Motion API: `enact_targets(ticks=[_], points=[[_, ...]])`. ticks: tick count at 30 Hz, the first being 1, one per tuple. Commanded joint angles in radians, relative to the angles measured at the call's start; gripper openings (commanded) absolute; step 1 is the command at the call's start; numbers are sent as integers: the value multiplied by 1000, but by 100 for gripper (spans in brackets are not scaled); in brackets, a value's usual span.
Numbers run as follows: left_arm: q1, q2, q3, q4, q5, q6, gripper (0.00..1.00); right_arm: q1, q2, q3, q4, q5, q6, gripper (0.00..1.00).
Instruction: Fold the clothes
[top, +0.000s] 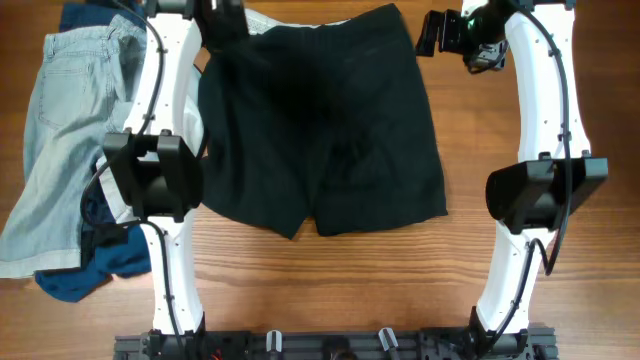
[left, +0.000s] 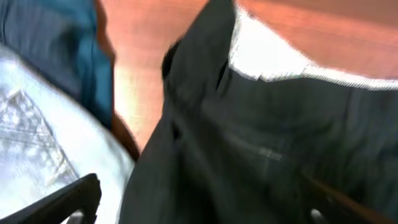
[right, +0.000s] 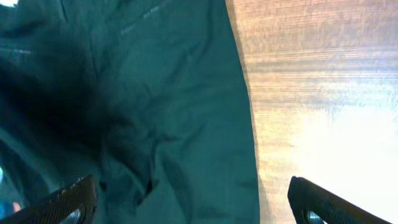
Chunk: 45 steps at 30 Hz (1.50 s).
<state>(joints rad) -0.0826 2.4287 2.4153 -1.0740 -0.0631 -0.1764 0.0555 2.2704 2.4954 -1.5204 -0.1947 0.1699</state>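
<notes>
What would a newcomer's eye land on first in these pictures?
The black shorts spread flat across the table, waistband at the far side, stand out first. Then the light-blue denim heaped at the left edge with a dark-blue piece at its near end, and the white left arm and right arm flanking the shorts.

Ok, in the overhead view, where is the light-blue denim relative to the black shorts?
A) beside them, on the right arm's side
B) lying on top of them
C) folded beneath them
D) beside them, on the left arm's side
D: the light-blue denim lies crumpled on the left arm's side of the black shorts, which are spread flat in the middle.
</notes>
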Motion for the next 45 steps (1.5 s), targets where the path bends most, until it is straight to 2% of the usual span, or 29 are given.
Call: enact_targets(ticks=[1,4,5,11,16,19,22,24,28,32,37,42,45], points=[[17,-156,7,-102,-16,-96,100,-3,-33,3,-42,-14,-13,98],[17,-296,7,-238,27,-105,100,-3,-85,3,-67,-16,-11,96],[5,-409,7,-344,40,-105,100,-3,-171,3,-88,-16,-10,96],[0,-521,0,-612,37,-117,100,13,-363,-40,-88,-16,-10,100],[-35,-528,-175,-611,40,-120,100,16,-466,-260,-88,29,-14,99],[-40,-529,-329,-611,-30,-137,100,16,-477,-370,-83,53,-18,100],[-39,-529,-527,-610,-89,-204,100,16,-477,-424,-40,47,-16,99],[-39,-529,-669,-570,-186,-271,100,16,-477,-429,-16,40,-17,99],[-37,-529,-878,-367,-188,-275,98,16,-477,-429,3,37,-14,100],[-37,-529,-1040,-139,-150,-241,85,16,-477,-429,2,37,-14,99],[-37,-529,-1164,56,-81,-148,70,16,-477,-429,3,25,-11,100],[-37,-529,-1264,207,-71,-137,67,16,-477,-429,13,10,-13,100],[-37,-529,-1287,255,-71,-137,61,16,-477,-429,10,10,-13,100]])
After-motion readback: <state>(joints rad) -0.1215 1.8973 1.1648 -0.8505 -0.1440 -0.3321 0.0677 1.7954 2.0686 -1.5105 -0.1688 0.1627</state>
